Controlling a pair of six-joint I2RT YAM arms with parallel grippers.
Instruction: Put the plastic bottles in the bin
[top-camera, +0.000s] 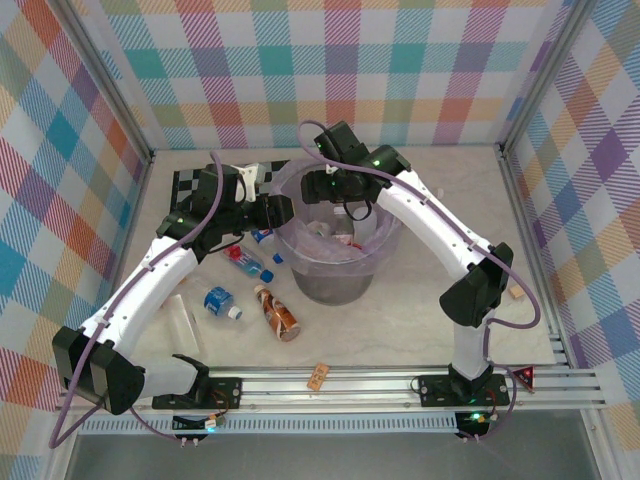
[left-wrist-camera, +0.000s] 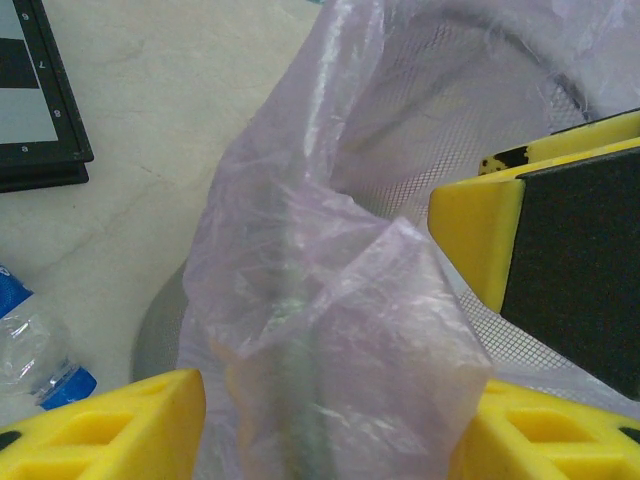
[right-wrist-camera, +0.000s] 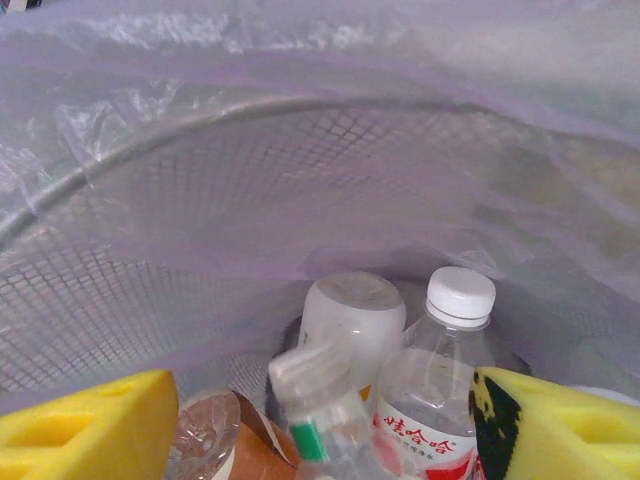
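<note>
Pastel plaid cloth walls (top-camera: 330, 70) close in the worktop (top-camera: 390, 330) on three sides, framed by pale metal corner posts (top-camera: 113, 90). The worktop is beige, faintly marbled and evenly lit. A ribbed aluminium rail (top-camera: 370, 385) runs along its near edge, with a flat grey surface (top-camera: 330, 455) beyond it.

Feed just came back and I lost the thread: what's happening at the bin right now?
The left claw stands part open around the lilac liner at the rim of the bin. The right claw hangs open over the bin, above bottles already inside, among them a white-capped bottle. Several bottles lie on the table left of the bin, including a brown-labelled bottle and a blue-labelled bottle.
</note>
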